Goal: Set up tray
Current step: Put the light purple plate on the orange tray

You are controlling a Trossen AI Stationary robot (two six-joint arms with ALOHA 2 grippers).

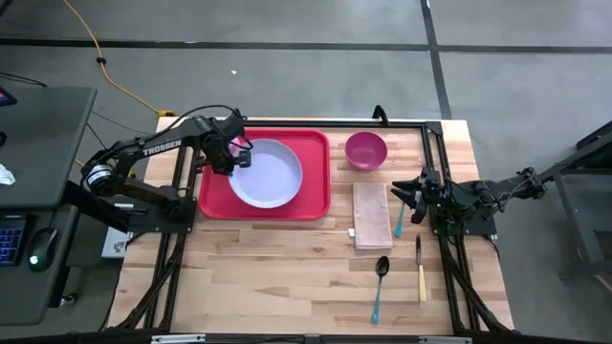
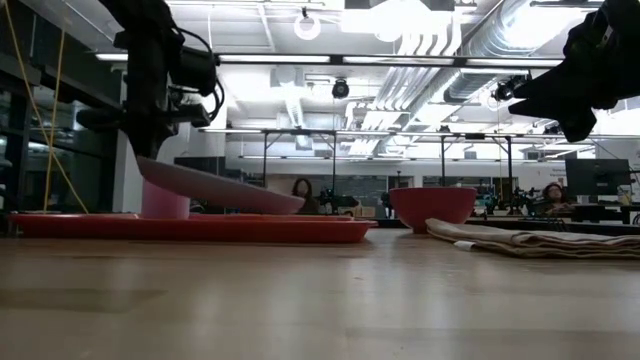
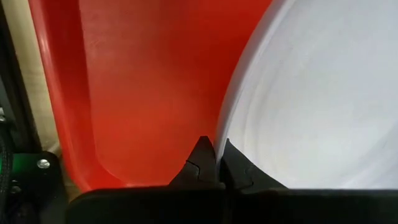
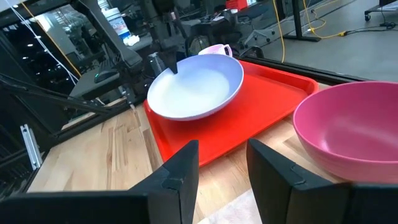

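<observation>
While pinched shut on the near-left rim of the lavender plate (image 1: 266, 173), left claw (image 1: 232, 153) sat over upper-left part of red tray (image 1: 314, 205), upper centre-left of high view. Plate tilted in low view: gripped edge raised, opposite edge down on tray, so lay rightward from claw. Tray long axis ran left-right across desk (image 1: 287, 277). Pink cup (image 4: 214, 50) behind plate on tray. Right claw (image 1: 409, 197) parked mid-right, fingers apart, holding nothing, well apart from tray; left arm clearly nearer.
</observation>
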